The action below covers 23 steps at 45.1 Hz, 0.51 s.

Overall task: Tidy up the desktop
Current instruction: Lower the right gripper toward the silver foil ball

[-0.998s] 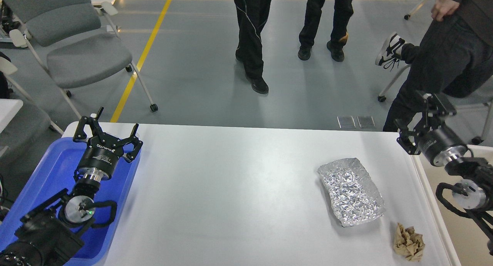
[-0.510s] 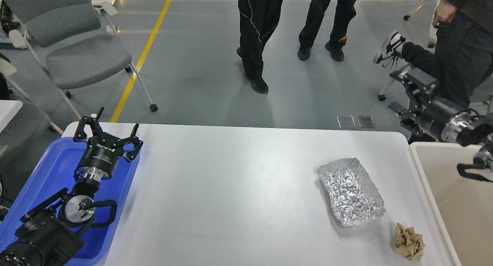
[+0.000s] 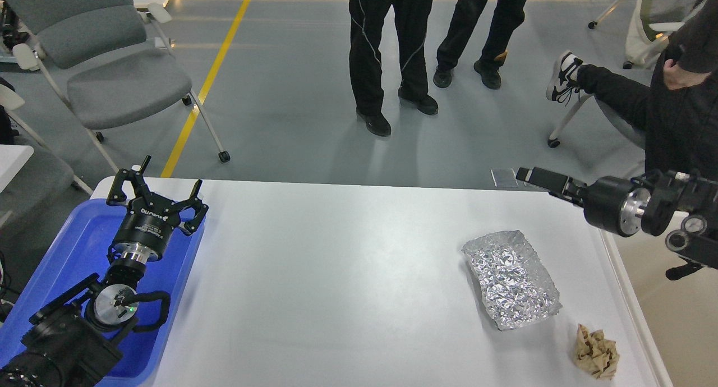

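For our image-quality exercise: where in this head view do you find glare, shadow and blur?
Head view: the crumpled foil tray sparkles with glare; the foil casts a soft shadow on the desktop; the standing people throw faint shadows on the grey floor; the right gripper looks slightly smeared.

1. The desktop (image 3: 348,275) is plain white and smooth.
2. The tray (image 3: 73,247) at its left end is bright blue.
3. The foil sheet (image 3: 510,277) is shiny silver, covered in a fine crinkle pattern.
4. The paper wad (image 3: 595,353) is light brown.
5. The bin (image 3: 681,314) at the right is beige.
6. The left gripper (image 3: 155,192) and right gripper (image 3: 541,179) are black, with silver metal rings behind them.
7. The floor (image 3: 291,95) is grey with a yellow line (image 3: 210,78).
8. The chair (image 3: 112,67) has grey cushions.
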{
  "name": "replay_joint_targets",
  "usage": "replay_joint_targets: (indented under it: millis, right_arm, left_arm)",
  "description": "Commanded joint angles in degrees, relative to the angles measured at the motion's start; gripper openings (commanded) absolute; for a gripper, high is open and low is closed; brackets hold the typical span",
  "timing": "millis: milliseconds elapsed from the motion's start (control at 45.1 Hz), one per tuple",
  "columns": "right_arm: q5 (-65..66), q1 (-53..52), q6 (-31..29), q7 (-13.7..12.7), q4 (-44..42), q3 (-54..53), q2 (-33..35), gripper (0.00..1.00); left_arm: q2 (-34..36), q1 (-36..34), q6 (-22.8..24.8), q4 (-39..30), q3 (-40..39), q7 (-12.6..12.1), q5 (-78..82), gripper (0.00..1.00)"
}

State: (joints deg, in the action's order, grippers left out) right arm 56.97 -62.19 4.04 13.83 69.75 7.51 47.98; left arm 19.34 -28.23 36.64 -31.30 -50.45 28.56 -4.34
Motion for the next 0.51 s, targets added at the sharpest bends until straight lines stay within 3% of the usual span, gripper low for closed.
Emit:
replay_joint_targets:
  millis: [0, 266, 488]
  right_arm:
    - [7.36, -1.79, 2.64, -0.56, -2.94, 11.82, -3.32, 0.99]
    - [14.30, -1.53, 5.10, -0.47, -9.80, 19.29, -8.51, 1.00]
    - [17.91, 2.77, 10.81, -0.03, -16.75, 22.11, -13.17, 0.99]
  left_arm:
    - [0.00, 0.02, 0.01, 0.01, 0.00, 0.00, 0.04, 1.00]
    - [0.00, 0.02, 0.01, 0.01, 0.00, 0.00, 0.03, 1.00]
    - [0.00, -0.07, 0.01, 0.01, 0.00, 0.00, 0.04, 1.00]
